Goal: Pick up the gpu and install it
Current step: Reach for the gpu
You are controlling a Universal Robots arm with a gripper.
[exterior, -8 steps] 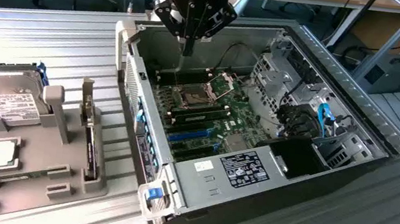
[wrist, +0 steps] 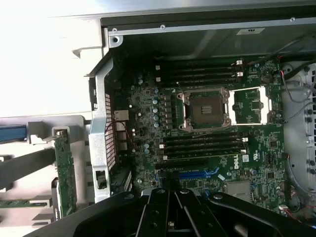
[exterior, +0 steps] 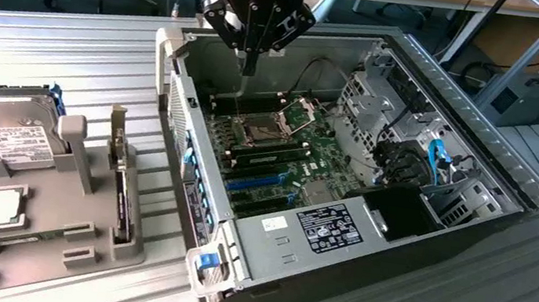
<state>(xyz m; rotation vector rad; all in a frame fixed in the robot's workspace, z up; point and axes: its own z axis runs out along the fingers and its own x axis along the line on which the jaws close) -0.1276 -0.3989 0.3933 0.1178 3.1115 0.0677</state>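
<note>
The gpu [exterior: 119, 169] stands on edge in a slot of the grey holder [exterior: 82, 204] at the exterior view's left, its metal bracket end up; the wrist view shows it as a thin card [wrist: 64, 170] outside the case wall. My gripper [exterior: 248, 62] hangs shut and empty over the back corner of the open computer case [exterior: 480, 161], well away from the gpu. In the wrist view its black fingers [wrist: 170, 212] are pressed together above the motherboard [wrist: 148, 123].
A silver hard drive [exterior: 6, 128] with a white label leans in the holder beside the gpu. The motherboard carries an open CPU socket [wrist: 205, 108], memory slots and blue expansion slots [wrist: 197, 174]. Cables and drive cages [exterior: 409, 139] crowd the case's right side.
</note>
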